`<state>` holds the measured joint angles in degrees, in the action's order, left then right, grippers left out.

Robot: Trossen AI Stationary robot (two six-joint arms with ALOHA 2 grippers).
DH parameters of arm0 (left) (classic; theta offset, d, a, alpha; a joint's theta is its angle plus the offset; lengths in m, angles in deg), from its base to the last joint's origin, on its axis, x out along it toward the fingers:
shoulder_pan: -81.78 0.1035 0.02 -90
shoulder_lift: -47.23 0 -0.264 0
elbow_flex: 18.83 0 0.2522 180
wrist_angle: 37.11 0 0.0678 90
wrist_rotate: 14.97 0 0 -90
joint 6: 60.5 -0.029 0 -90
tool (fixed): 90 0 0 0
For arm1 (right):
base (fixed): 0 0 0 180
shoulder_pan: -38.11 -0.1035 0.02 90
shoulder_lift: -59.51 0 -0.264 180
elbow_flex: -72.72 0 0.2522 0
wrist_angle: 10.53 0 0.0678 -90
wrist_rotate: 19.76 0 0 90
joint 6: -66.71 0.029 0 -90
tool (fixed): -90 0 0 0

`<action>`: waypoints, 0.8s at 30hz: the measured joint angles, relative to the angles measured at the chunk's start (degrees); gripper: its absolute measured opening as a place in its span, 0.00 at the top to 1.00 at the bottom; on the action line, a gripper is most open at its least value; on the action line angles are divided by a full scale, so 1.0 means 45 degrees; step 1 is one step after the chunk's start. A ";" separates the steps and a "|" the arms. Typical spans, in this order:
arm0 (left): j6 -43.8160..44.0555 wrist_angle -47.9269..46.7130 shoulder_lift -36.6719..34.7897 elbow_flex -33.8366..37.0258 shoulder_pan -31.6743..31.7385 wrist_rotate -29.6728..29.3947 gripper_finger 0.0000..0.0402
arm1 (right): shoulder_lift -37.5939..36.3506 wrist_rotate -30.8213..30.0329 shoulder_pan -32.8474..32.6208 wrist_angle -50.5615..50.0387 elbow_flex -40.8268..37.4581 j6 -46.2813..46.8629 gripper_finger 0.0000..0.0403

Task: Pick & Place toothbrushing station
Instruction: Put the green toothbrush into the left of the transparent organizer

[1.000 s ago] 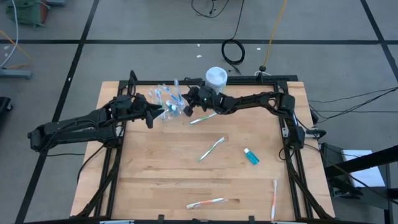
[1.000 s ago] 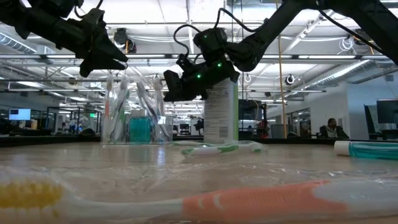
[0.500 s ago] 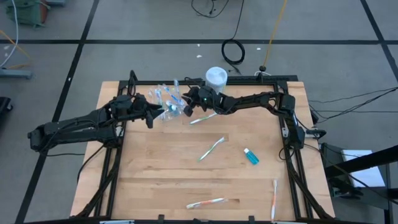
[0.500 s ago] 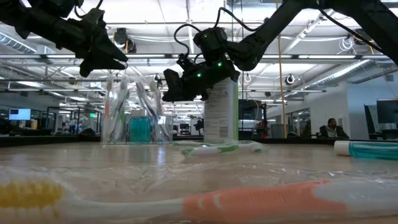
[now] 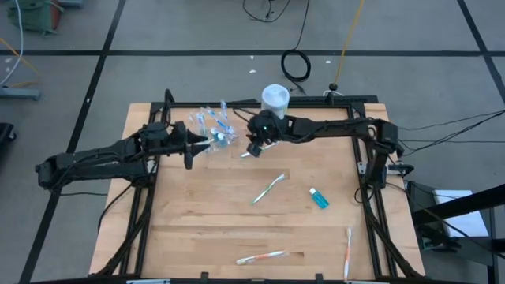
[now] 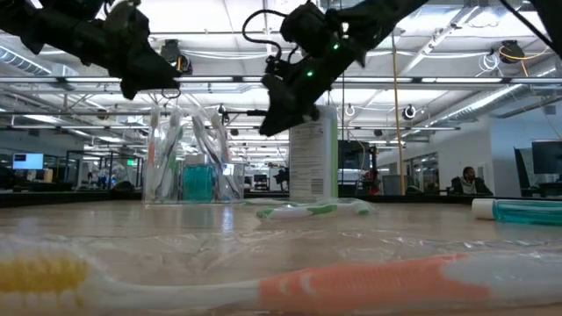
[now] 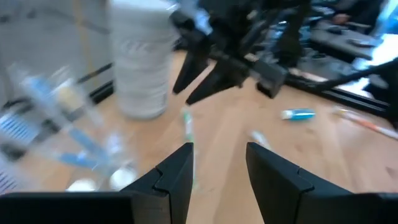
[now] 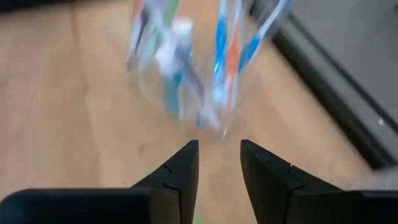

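Note:
A clear plastic cup [image 5: 215, 130] stands upright on its base at the far middle of the table. It holds several toothbrushes and a teal tube [image 6: 198, 183]. My left gripper [image 5: 197, 146] hangs open just left of the cup and above it, and nothing is between its fingers [image 7: 217, 163]. My right gripper [image 5: 251, 146] hangs open to the right of the cup, above the table, and is empty too [image 8: 219, 155]. A green-and-white toothbrush [image 5: 254, 151] lies flat on the table below it.
A white canister [image 5: 274, 97] stands behind the right gripper at the far edge. Loose on the wood are a toothbrush [image 5: 269, 188] mid-table, a teal tube [image 5: 317, 198] and two orange toothbrushes [image 5: 262, 257] [image 5: 347, 252] near the front. A black frame [image 5: 237, 104] borders the table.
My right gripper has opened, risen and drawn back from the cup toward the table's right, tipping more steeply down. The cup and what it holds have stayed where they were.

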<state>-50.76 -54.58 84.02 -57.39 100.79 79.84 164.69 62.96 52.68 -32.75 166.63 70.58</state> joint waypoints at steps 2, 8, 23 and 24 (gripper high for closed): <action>-0.0520 0.0511 0.0142 0.0000 -0.0480 0.0064 0.62 | -0.0361 0.0003 -0.0246 -0.0773 -0.0003 0.0127 0.73; -0.2153 0.1965 0.0916 0.0000 -0.2135 0.0059 0.62 | -0.1447 0.0009 -0.1051 -0.3035 -0.0004 0.0969 0.74; -0.1694 0.2370 0.5282 -0.1808 -0.4008 -0.3423 0.62 | -0.5110 -0.0026 -0.2800 -0.2929 -0.4311 0.2193 0.74; -0.1625 0.2360 0.5621 -0.2020 -0.4008 -0.3423 0.62 | -0.5451 -0.0018 -0.2845 -0.2410 -0.4925 0.2481 0.75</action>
<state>-58.07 -43.96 109.32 -66.48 82.75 64.44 140.16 62.87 39.88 -43.60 144.47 81.75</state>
